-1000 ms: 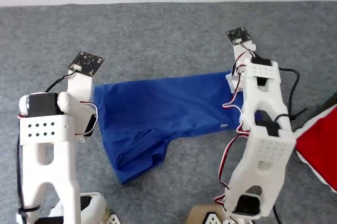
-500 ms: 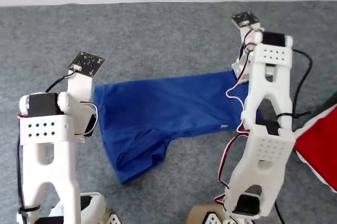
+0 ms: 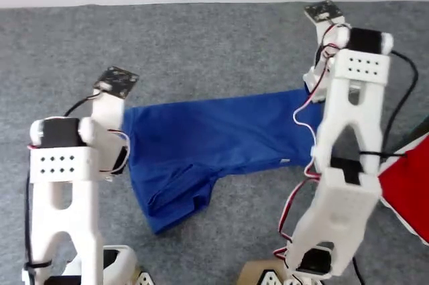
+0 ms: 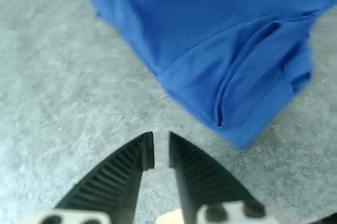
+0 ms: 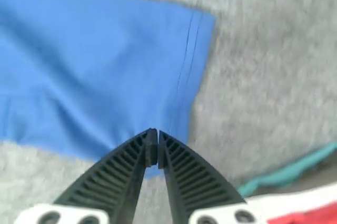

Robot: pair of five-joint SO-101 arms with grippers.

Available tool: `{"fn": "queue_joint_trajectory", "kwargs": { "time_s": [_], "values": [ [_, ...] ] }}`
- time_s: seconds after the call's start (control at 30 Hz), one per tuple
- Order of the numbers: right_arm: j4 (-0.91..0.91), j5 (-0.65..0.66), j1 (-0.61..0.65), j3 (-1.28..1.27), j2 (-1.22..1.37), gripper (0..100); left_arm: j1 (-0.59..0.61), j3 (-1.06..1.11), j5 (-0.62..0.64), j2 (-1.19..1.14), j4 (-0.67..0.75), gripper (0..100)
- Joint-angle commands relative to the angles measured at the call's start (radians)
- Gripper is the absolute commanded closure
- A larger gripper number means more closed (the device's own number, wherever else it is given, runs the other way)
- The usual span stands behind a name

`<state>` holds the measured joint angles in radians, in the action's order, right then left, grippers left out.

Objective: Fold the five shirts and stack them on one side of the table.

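A blue shirt (image 3: 208, 131) lies on the grey mat (image 3: 201, 43) in the middle of the table, with one sleeve end bunched near the front (image 3: 177, 201). My left arm (image 3: 64, 157) stands at the shirt's left edge. Its gripper (image 4: 160, 150) hangs over bare mat beside the shirt (image 4: 210, 39), its fingers a narrow gap apart and holding nothing. My right arm (image 3: 355, 97) rises over the shirt's right end. The right gripper (image 5: 152, 142) is shut and empty above the hem of the flat shirt (image 5: 95, 66).
A red shirt (image 3: 405, 191) lies at the table's right edge, by the right arm's base. The right wrist view also catches a teal cloth edge (image 5: 289, 174) and a bit of red cloth (image 5: 310, 216). Bare mat stretches behind the blue shirt.
The right arm has lifted and swung toward the far right of the table. The left arm has shifted slightly. The blue shirt lies as before.
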<state>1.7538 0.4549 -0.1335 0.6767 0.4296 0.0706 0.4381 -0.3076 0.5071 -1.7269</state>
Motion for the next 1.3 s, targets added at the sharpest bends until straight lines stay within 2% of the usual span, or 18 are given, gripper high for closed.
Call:
{"fn": "queue_joint_trajectory", "kwargs": {
  "time_s": [0.0,0.13,0.3,0.43,0.57,0.7,0.83,0.97,1.07,1.17,1.27],
  "values": [
    [0.044,0.006,-0.024,-0.172,-0.234,98.8,-0.110,0.021,0.003,0.020,-0.011,91],
    [0.042,0.006,-0.030,-0.390,-0.450,98.8,-0.155,0.105,-0.012,0.020,0.061,91],
    [0.041,0.008,0.005,-0.595,-0.671,98.8,-0.117,0.117,-0.029,0.031,0.072,91],
    [0.041,0.020,0.062,-0.700,-0.800,98.8,0.069,0.044,-0.032,0.031,0.046,91],
    [0.041,0.091,0.168,-0.792,-0.878,98.8,0.331,-0.039,-0.084,0.031,0.046,91],
    [0.038,0.114,0.300,-0.835,-0.886,98.8,0.597,-0.105,-0.147,0.029,0.051,91],
    [0.002,0.153,0.479,-0.847,-0.863,98.7,0.802,-0.140,-0.196,0.029,0.052,91],
    [-0.041,0.153,0.665,-0.845,-0.806,96.6,0.956,-0.137,-0.224,0.026,0.054,91],
    [-0.053,0.152,0.777,-0.844,-0.734,86.4,1.046,-0.137,-0.224,0.025,0.054,91],
    [-0.074,0.150,0.840,-0.842,-0.659,78.5,1.106,-0.137,-0.224,0.023,0.054,91],
    [-0.116,0.155,0.880,-0.842,-0.605,78.2,1.142,-0.137,-0.226,0.026,0.054,91]
  ]
}}
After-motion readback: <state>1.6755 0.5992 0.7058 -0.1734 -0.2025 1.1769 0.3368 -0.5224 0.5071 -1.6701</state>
